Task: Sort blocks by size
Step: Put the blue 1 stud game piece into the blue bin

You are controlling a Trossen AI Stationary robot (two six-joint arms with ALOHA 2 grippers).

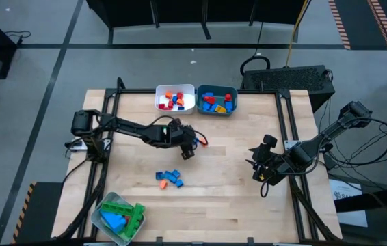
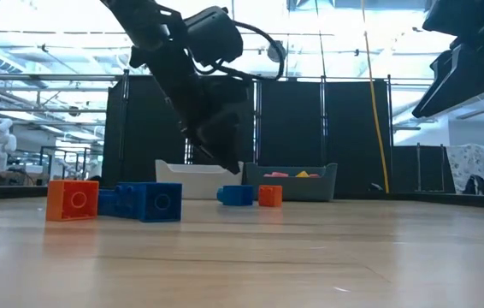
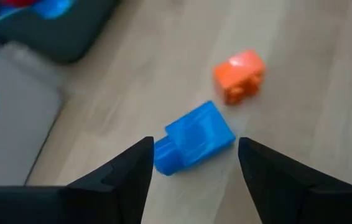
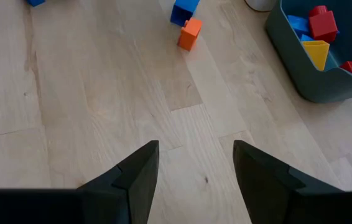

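Note:
My left gripper [image 1: 188, 145] is open and hangs just above a small blue block [image 3: 194, 138] that lies on the table between the lines of its two fingers, untouched. A small orange block [image 3: 239, 74] lies on the table just beyond the blue one. In the low view the left gripper [image 2: 223, 154] stands above both blocks [image 2: 237, 195]. A second cluster of blue and orange blocks [image 1: 169, 179] lies nearer the table's front. My right gripper [image 1: 262, 171] is open and empty at the table's right side.
A white bin [image 1: 175, 99] and a teal bin [image 1: 217, 100], both holding blocks, stand at the table's far edge. A clear-grey bin [image 1: 118, 215] with green and blue blocks stands at the near left corner. Bare wood lies between the two arms.

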